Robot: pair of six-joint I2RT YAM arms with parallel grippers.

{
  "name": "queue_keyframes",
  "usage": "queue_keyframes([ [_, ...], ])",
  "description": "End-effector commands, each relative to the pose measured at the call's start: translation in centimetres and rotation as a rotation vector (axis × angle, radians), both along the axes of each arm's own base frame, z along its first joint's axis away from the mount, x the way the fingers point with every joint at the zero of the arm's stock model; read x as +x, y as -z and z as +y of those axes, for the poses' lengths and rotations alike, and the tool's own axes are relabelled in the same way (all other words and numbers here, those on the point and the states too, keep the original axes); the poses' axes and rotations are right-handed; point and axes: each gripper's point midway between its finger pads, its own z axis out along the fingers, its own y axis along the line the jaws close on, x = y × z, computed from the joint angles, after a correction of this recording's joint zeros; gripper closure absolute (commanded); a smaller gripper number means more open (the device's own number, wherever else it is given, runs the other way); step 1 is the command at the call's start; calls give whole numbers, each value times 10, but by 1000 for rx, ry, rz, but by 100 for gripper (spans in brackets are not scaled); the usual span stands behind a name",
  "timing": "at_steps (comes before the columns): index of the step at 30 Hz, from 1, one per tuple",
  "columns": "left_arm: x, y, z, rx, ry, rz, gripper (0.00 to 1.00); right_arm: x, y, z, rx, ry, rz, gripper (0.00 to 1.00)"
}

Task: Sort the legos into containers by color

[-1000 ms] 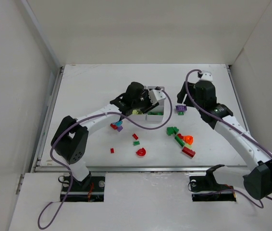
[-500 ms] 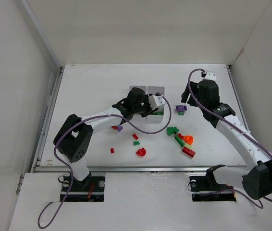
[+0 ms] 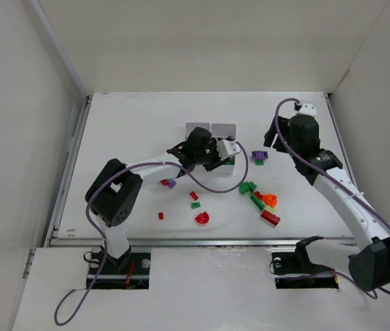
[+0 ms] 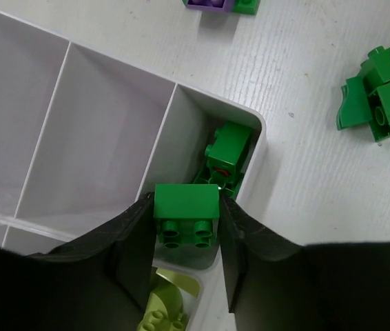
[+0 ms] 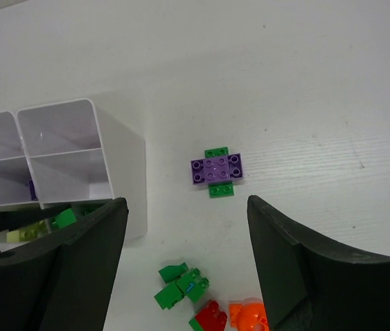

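White six-compartment tray [image 5: 122, 172] sits mid-table. Left gripper [image 4: 185, 229] is over its corner compartment, clamped on a green brick [image 4: 187, 201] above another green brick [image 4: 229, 148] lying inside. Right gripper [image 5: 187, 227] hangs empty, jaws wide apart, above a purple-and-green lego stack [image 5: 216, 170] near the tray.

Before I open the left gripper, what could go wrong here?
The green brick in the left gripper hangs near the divider; released, it could land beside the yellow-green piece. The right gripper, open, hangs by a purple plate lying on a green piece: grabbing both mixes colours.
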Motion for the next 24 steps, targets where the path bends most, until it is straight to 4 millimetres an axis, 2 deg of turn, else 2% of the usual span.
queue_keyframes([
  [1,6,-31,-16,-64,37,-30,61,-3,-13,-6,-2,14,-37,24],
  [9,6,-48,-18,-92,18,-15,43,-3,-13,-6,-2,14,-37,24],
  [15,-1,-58,-16,-102,22,-7,39,0,-7,0,-2,-16,-22,24],
  [17,-1,-73,-15,-123,17,-16,39,1,-4,2,-1,-24,-12,19],
  [18,-4,-77,-14,-129,13,-11,39,3,2,4,-9,-37,5,13],
  [21,-9,-118,-10,-187,11,-64,39,13,29,3,-35,-40,111,1],
  [22,-9,-118,-10,-187,11,-64,39,18,33,2,-26,-43,127,0],
  [24,-10,-136,-3,-201,-8,-96,39,24,42,3,2,-69,170,0],
])
